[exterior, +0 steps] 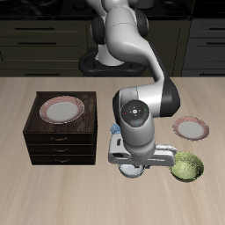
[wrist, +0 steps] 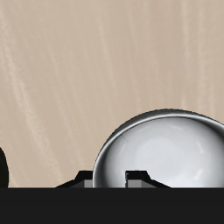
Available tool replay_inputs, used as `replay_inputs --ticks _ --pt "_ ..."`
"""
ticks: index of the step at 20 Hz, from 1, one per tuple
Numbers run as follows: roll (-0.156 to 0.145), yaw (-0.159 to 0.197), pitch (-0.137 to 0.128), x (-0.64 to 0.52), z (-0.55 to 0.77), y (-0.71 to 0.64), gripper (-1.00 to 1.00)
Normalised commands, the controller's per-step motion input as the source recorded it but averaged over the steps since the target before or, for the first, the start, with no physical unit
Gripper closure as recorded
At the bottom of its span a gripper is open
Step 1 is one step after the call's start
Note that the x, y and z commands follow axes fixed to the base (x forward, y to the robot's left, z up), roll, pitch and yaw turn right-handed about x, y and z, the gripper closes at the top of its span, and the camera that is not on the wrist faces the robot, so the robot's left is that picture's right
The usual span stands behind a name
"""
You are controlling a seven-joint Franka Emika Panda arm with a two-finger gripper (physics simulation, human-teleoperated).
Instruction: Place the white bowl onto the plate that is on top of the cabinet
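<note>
The white bowl (exterior: 132, 170) sits on the table near its front edge, directly under my gripper (exterior: 133, 163). In the wrist view the white bowl (wrist: 171, 149) fills much of the frame, and my gripper (wrist: 110, 180) has one finger outside its rim and one inside, closed in on the wall. The plate (exterior: 61, 108) with the reddish-brown rim lies on top of the dark brown cabinet (exterior: 61, 141), which stands off to the side of my gripper and a little farther back.
A green bowl (exterior: 186, 165) stands close beside the white bowl near the front edge. A pink-rimmed plate (exterior: 191, 128) lies behind it. A blue patterned bowl (exterior: 115, 132) is mostly hidden behind my arm.
</note>
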Motion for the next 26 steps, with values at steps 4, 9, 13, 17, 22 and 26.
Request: replay_inputs --ticks 4,9,13,17,22,26 --pt "0.007 0.013 -0.026 -0.12 0.13 0.07 1.0" --pt "0.01 0.033 -0.066 -0.14 0.39 0.06 1.0" --pt "0.007 0.023 -0.068 -0.11 0.44 -0.04 1.0" --pt "-0.019 0.018 -0.046 -0.1 0.36 -0.1 1.0" --pt "-0.017 0.024 -0.047 -0.17 0.35 -0.11 1.0" --pt "0.005 0.012 -0.055 -0.18 0.41 -0.05 1.0"
